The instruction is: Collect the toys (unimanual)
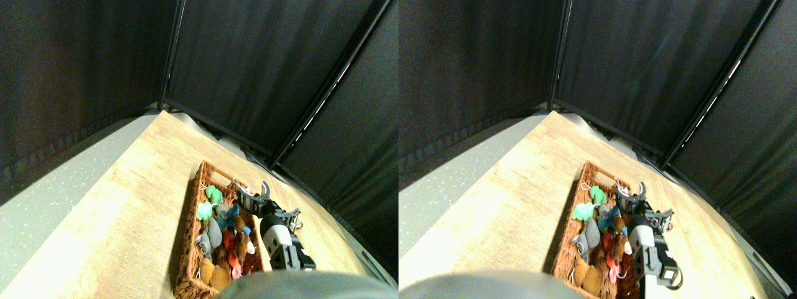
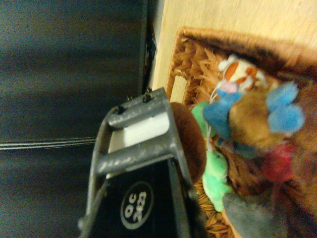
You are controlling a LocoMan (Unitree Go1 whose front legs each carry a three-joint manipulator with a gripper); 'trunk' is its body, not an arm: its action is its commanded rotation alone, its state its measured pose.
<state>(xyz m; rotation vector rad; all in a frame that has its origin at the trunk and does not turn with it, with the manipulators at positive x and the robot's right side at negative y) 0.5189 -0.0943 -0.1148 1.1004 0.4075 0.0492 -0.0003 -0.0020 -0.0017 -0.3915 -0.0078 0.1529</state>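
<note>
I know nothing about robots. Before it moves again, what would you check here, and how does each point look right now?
1. Basket sits flat on the wooden table: ok.
2. Toys are inside the basket, such as the green toy, grey toy and red toy: ok.
3. No toys lie loose on the table that shows: ok.
4. Right gripper is over the basket's far end: ok.
5. Jaws empty or holding a toy: cannot tell; in the wrist view a brown shape sits beside the jaw.
6. No person's hand in the way: ok.
</note>
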